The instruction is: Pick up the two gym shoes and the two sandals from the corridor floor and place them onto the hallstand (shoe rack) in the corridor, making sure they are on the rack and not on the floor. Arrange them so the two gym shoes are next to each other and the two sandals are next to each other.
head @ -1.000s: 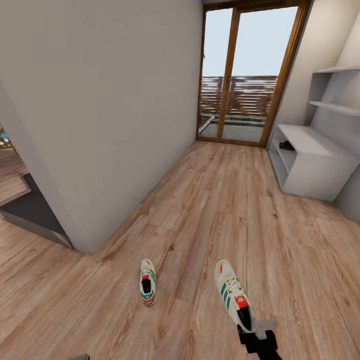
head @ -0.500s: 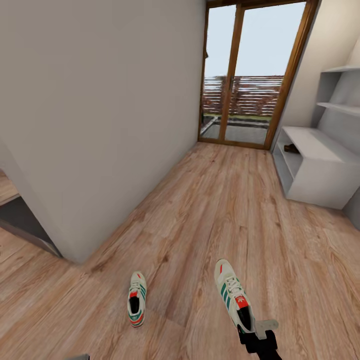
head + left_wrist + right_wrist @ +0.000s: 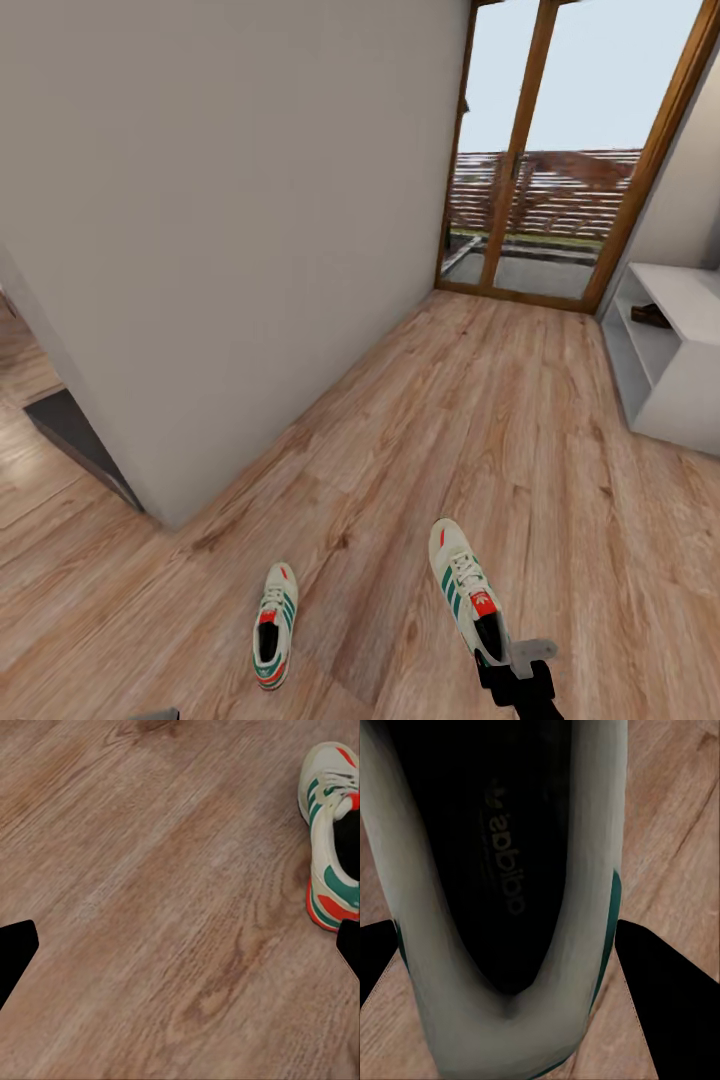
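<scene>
The right gripper point(image 3: 497, 655) has one shoe point(image 3: 468, 590) pinched at the heel, low and right of centre in the head view. In the right wrist view its two dark fingers point(image 3: 660, 997) sit either side of the heel collar point(image 3: 502, 1020), closed on it, with the black insole and printed logo running away from the camera. The second shoe point(image 3: 273, 625) lies on the floor point(image 3: 480, 420) at lower left of the head view, toe pointing up the frame, well apart from the held one. It also appears at the right edge of the left wrist view point(image 3: 331, 832), where the left gripper's fingertips point(image 3: 15, 952) stand wide apart over bare planks, holding nothing.

This looks like the approach to the second shoe: one shoe in hand, the rack point(image 3: 668, 370) at the right edge of the frame, well up the corridor. A dark shape on its lower shelf point(image 3: 650, 316) may be a sandal; too small to be sure. Next, I'd judge, the robot must bring the open left gripper to the second shoe and pick it up.

The shoes are soft, rounded white uppers with green stripes and red-orange patches; the floor is matte wood grain; the rack is flat, boxy and pale grey.
</scene>
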